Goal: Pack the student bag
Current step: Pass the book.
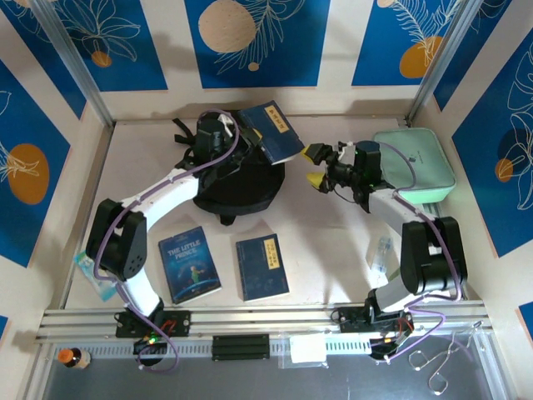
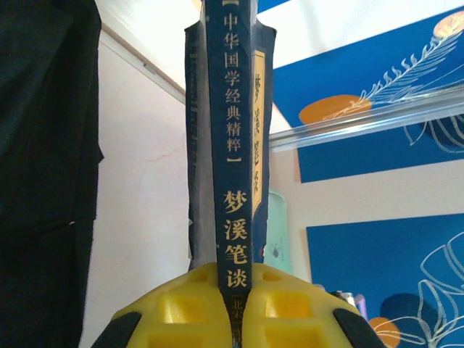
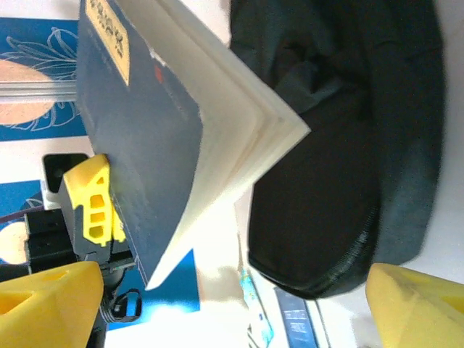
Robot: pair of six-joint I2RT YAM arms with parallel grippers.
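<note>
Above the student bag (image 1: 237, 190), the left gripper (image 1: 239, 138) clenches a blue book (image 1: 275, 131) by its spine; at its three o'clock, the right gripper (image 1: 316, 165) gapes wide, empty, over bare tabletop (image 1: 329, 229).

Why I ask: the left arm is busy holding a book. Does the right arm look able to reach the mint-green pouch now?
Probably yes: the right gripper is open and empty, and the mint-green pouch lies uncovered close beside that arm, nothing standing between them.

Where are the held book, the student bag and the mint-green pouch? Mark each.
held book (image 1: 273, 129): top external view, blue cover.
student bag (image 1: 241, 192): top external view, black fabric body.
mint-green pouch (image 1: 429, 162): top external view, top face.
</note>
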